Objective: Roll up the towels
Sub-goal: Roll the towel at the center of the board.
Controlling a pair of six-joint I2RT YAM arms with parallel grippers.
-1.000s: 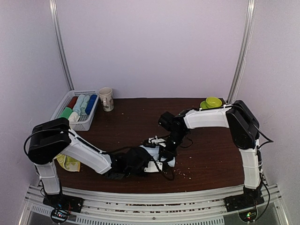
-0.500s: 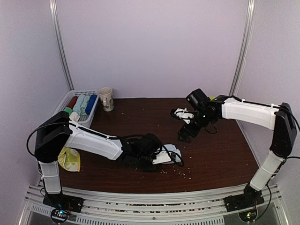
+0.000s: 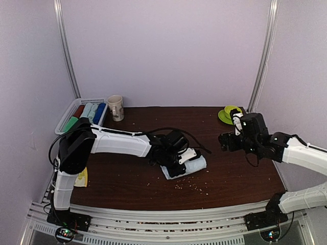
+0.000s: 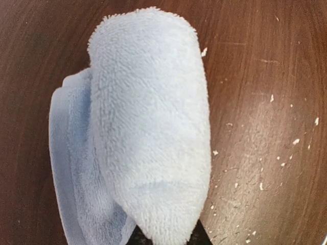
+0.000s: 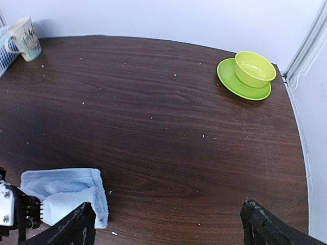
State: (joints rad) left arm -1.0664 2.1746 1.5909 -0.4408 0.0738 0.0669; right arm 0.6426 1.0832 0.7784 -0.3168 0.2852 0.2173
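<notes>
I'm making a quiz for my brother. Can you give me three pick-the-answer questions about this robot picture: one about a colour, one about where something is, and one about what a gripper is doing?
1. What colour is the towel in the left gripper?
A. red
B. pale blue
C. black

2. Where is the bowl?
A. on the plate
B. on the towel
C. in the left gripper

3. The right gripper is:
A. shut on the towel
B. shut on the bowl
C. open and empty

Answers:
1 B, the left wrist view shows pale blue cloth.
2 A, it sits on the green plate.
3 C, its fingers stand wide apart with nothing between them.
</notes>
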